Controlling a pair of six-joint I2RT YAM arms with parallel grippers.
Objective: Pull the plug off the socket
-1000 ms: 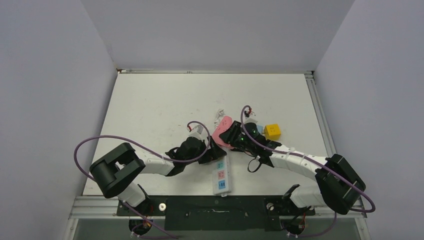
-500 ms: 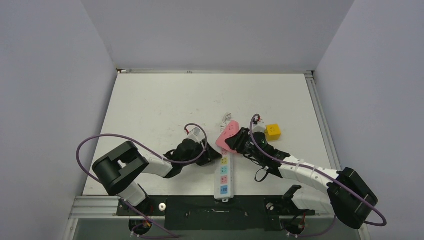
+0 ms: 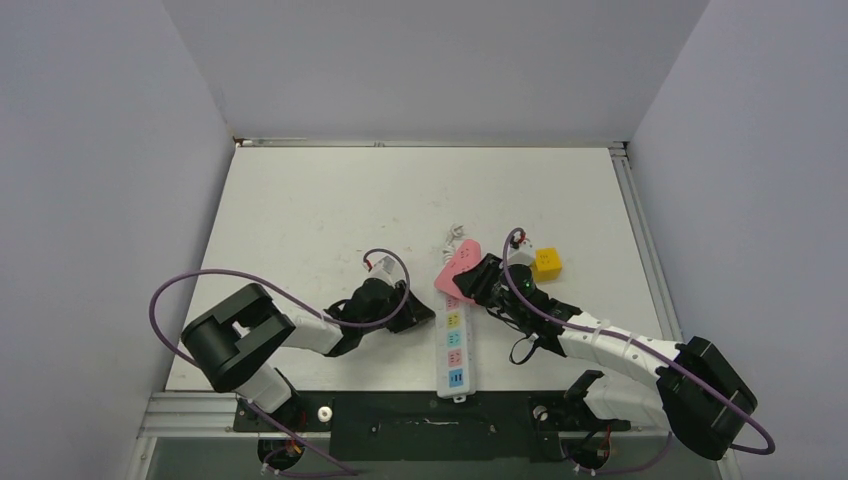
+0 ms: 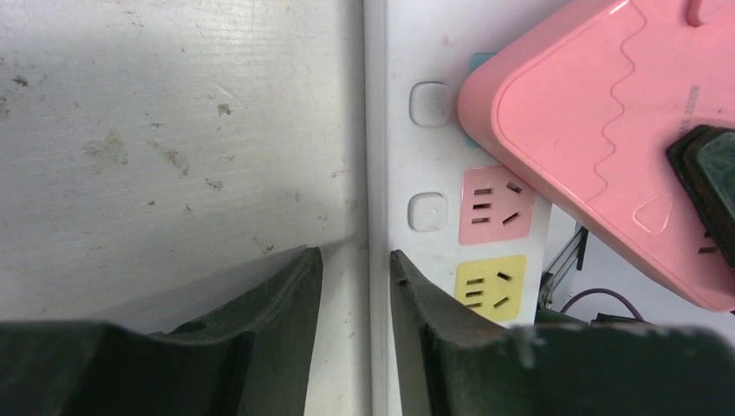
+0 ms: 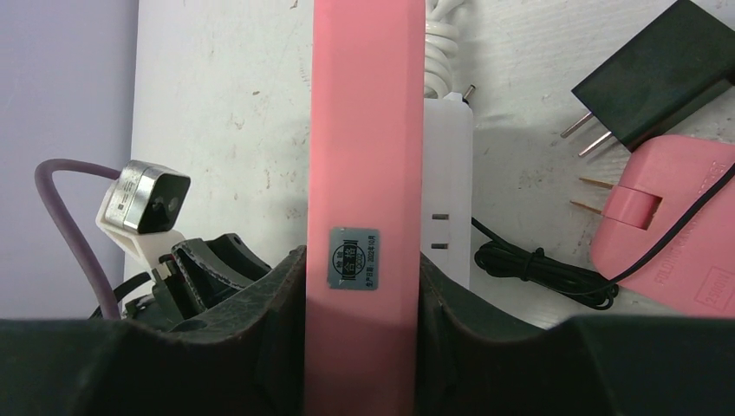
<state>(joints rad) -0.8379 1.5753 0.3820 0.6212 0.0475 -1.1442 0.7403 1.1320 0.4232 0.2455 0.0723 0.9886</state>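
Observation:
The socket (image 3: 452,345) is a long white strip lying lengthwise between the arms, with pink and yellow outlets showing in the left wrist view (image 4: 407,139). A flat pink plug (image 3: 460,262) sits tilted over its far end, covering a teal outlet (image 4: 589,139); its pins are hidden. My right gripper (image 3: 472,277) is shut on the plug's two flat sides (image 5: 362,260), the plug (image 5: 368,130) seen edge-on with the socket (image 5: 446,173) behind it. My left gripper (image 3: 425,313) is closed to a narrow gap astride the socket's left edge (image 4: 355,256), one finger over the strip, the other on the table side.
A yellow cube (image 3: 545,263) lies right of the plug. The right wrist view shows a black adapter (image 5: 663,74), a second pink plug (image 5: 667,225) with bare pins and a bundled black cord (image 5: 537,273) right of the socket. The socket's white cord (image 3: 455,235) coils at its far end.
The left gripper closed from wide open onto the socket's left edge. The right gripper shifted right and nearer with the plug, and the socket swung straighter, more of it now showing.

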